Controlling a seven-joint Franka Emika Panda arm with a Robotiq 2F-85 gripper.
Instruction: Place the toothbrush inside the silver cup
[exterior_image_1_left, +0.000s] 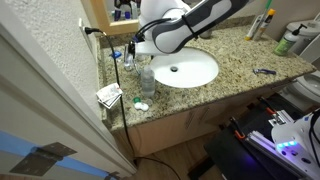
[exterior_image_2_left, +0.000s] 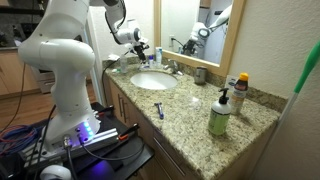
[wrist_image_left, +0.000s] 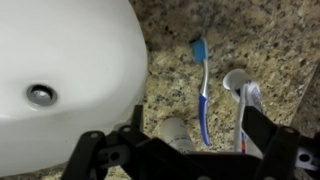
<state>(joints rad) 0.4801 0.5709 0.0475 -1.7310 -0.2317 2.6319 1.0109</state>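
Observation:
A blue and white toothbrush (wrist_image_left: 203, 92) lies flat on the granite counter just right of the white sink (wrist_image_left: 60, 70) in the wrist view. My gripper (wrist_image_left: 193, 128) is open above it, with the handle end between the two fingers and not touching them. In both exterior views the gripper (exterior_image_1_left: 138, 50) (exterior_image_2_left: 135, 42) hangs over the counter end beside the sink. The small silver cup (exterior_image_2_left: 201, 75) stands at the back of the counter by the mirror, beyond the faucet (exterior_image_2_left: 172, 67). It is hidden in the wrist view.
A toothpaste tube with a white cap (wrist_image_left: 243, 95) lies next to the toothbrush, and a white cylinder (wrist_image_left: 178, 132) lies under the gripper. A clear bottle (exterior_image_1_left: 148, 78) stands near the sink. A razor (exterior_image_2_left: 159, 109) and a green soap bottle (exterior_image_2_left: 219, 113) are on the far counter.

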